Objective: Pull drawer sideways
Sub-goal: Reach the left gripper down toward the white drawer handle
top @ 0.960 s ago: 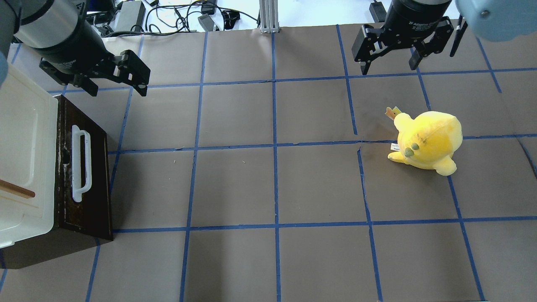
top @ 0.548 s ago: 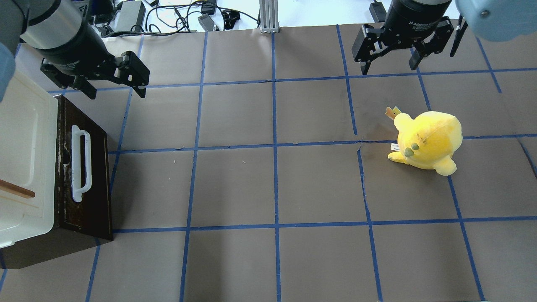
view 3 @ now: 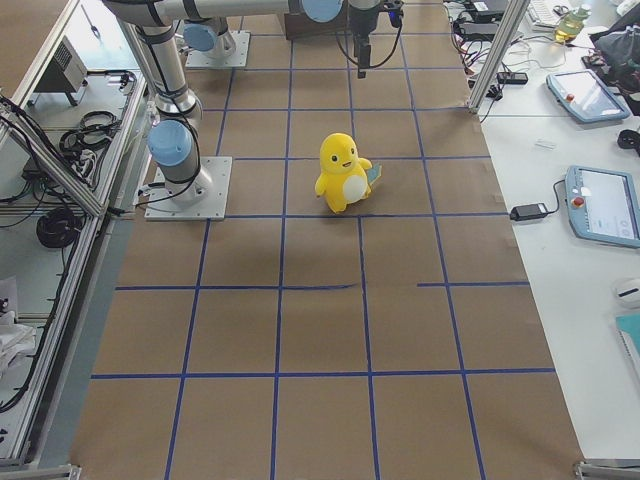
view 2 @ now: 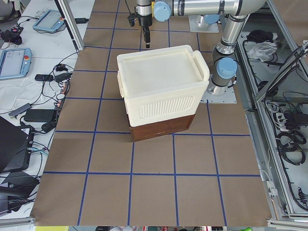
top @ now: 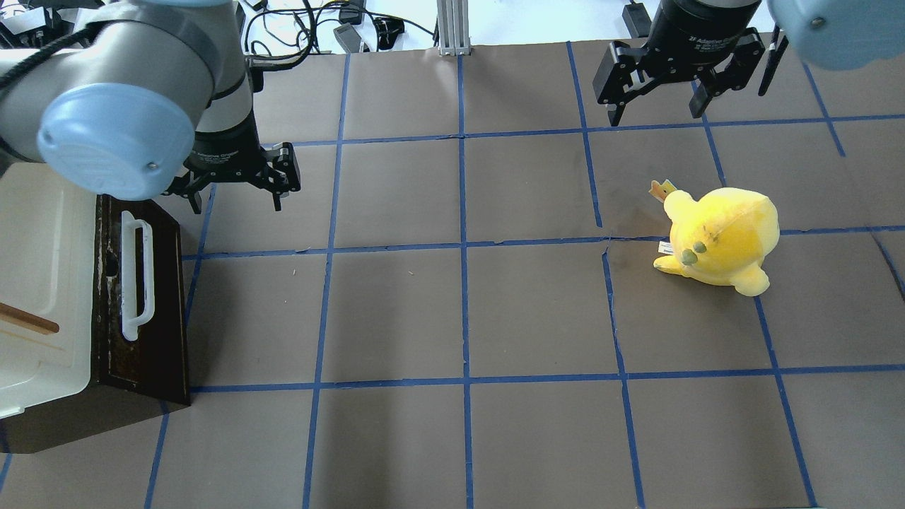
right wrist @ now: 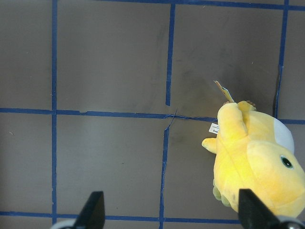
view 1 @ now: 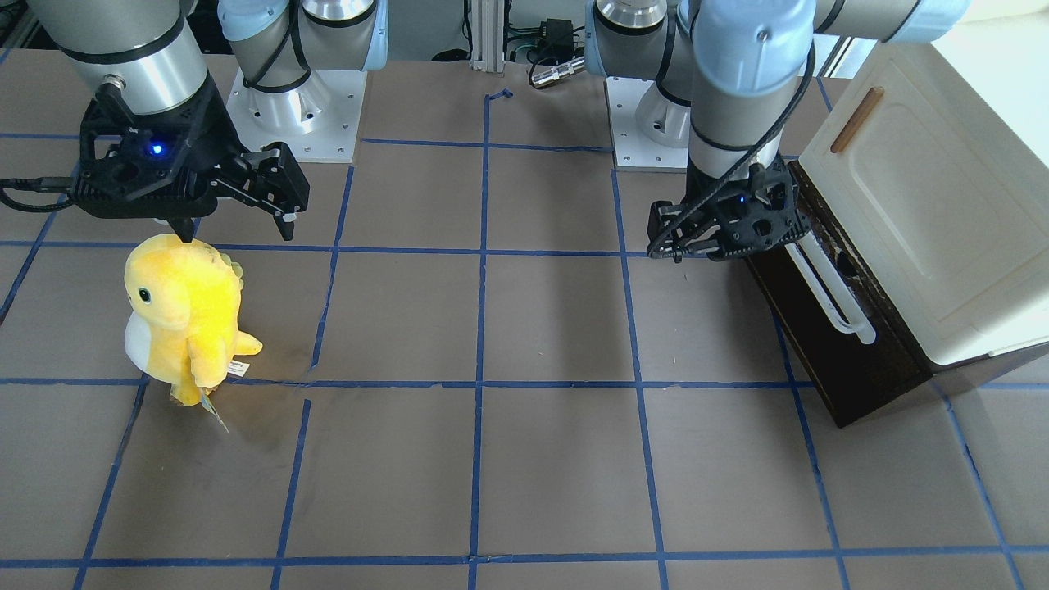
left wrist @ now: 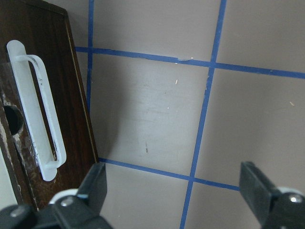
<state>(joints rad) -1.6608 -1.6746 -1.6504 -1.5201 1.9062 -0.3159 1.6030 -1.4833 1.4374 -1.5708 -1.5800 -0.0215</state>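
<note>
Hovering: left fingers point(left wrist: 95, 183) wide apart, empty, beside drawer point(left wrist: 74, 109) | right fingers point(right wrist: 250, 207) wide apart, empty, near plush point(right wrist: 257, 162)

The drawer point(top: 166, 311) is sitting at the bottom of a cream cabinet point(top: 42, 247), at the robot's left end of the worktop point(top: 396, 311). Its dark brown wooden front is facing toward the middle of the worktop and is lying close against the cabinet body, so it is looking shut. A long white bar handle point(top: 134, 279) is running along the front, level with the worktop. In the left wrist view the wood point(left wrist: 71, 119) is showing pale scuffs and a round dark hole point(left wrist: 12, 119) just beside the handle.
</note>
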